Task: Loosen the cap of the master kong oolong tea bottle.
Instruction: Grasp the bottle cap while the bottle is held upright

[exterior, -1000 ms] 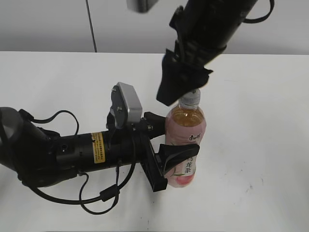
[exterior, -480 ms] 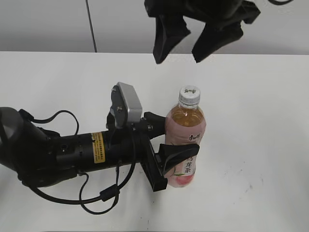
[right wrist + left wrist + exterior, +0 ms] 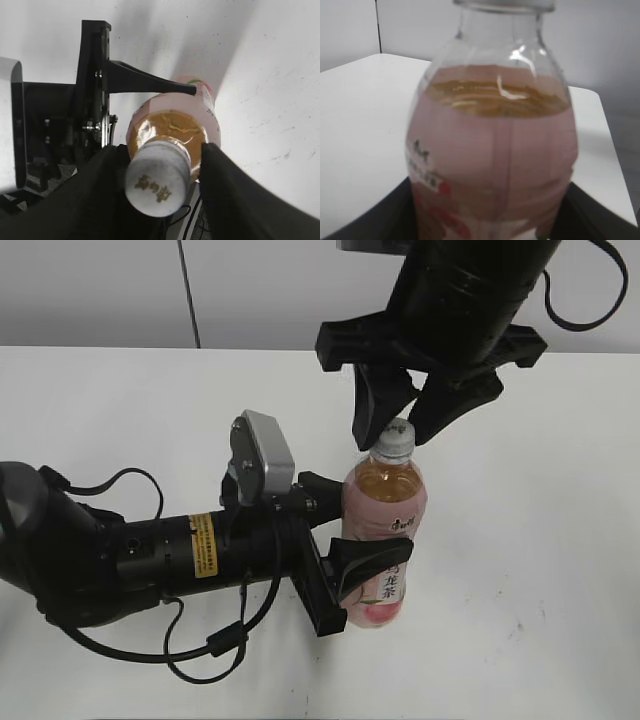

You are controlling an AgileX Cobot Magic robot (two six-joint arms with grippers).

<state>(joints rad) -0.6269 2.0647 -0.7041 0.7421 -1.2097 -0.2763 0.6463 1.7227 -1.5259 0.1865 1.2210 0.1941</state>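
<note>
The master kong oolong tea bottle [image 3: 386, 502] stands upright on the white table, with amber tea and a pink label. My left gripper [image 3: 350, 530] is shut on its body from the left, one finger behind it and one across the label. In the left wrist view the bottle [image 3: 495, 150] fills the frame, with dark fingers [image 3: 365, 225] at the bottom corners. The white cap [image 3: 395, 438] is on top. My right gripper [image 3: 402, 422] hangs over it, open, one finger on each side. In the right wrist view the cap [image 3: 159, 180] sits between the fingers [image 3: 227, 195], with a gap on the right.
The left arm [image 3: 130, 560] and its cables lie across the table's left front. The white table [image 3: 540, 570] stretches right of the bottle. A grey wall with a dark vertical seam [image 3: 188, 295] stands behind.
My right gripper was at the cap, lifted off and opened wide above it, and has now come back down, turned, with its fingers on either side of the cap. The left gripper and bottle have not moved.
</note>
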